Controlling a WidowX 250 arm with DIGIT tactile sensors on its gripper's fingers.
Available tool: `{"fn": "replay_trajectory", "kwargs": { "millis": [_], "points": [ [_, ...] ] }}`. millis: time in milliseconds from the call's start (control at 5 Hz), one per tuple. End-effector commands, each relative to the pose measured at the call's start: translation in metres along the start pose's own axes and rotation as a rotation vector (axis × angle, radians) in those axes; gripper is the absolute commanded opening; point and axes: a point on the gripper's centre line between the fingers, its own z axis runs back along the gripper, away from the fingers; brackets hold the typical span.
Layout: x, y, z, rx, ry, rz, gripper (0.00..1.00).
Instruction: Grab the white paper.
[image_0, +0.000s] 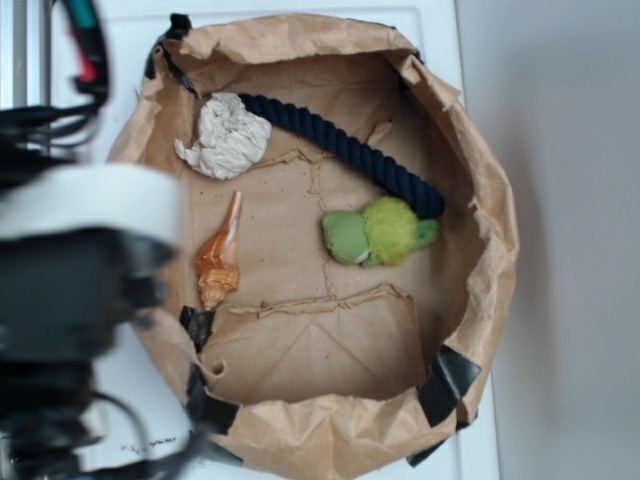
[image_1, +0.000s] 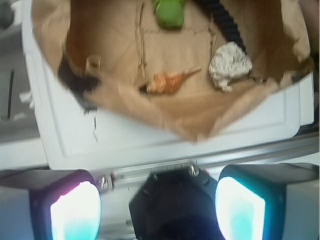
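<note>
White paper (image_0: 228, 136) in brown bag (image_0: 480, 200), touching rope (image_0: 340, 145) | tool (image_1: 157, 210) spread, outside bag

Crumpled matt white paper (image_0: 228, 137)

One white paper (image_0: 229, 137), one seashell (image_0: 220, 257), one green plush toy (image_0: 377, 233), one navy rope (image_0: 345, 148), one paper bag (image_0: 340, 435)

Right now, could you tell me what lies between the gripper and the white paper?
In the wrist view, the bag's near wall stands between the open gripper and the white paper.
</note>
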Motion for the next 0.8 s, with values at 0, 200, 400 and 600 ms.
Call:
{"fn": "replay_trajectory", "kwargs": {
  "millis": [0,200,400,600],
  "points": [
    [0.009,0.038,0.01,-0.033,-0.138,-0.184,1.0],
    [0.015,0.07,0.001,0.006,-0.139,-0.286,1.0],
    [0.027,0.079,-0.005,-0.002,-0.058,-0.24,1.0],
    [0.027,0.079,-0.005,-0.002,-0.058,-0.24,1.0]
  ]
}}
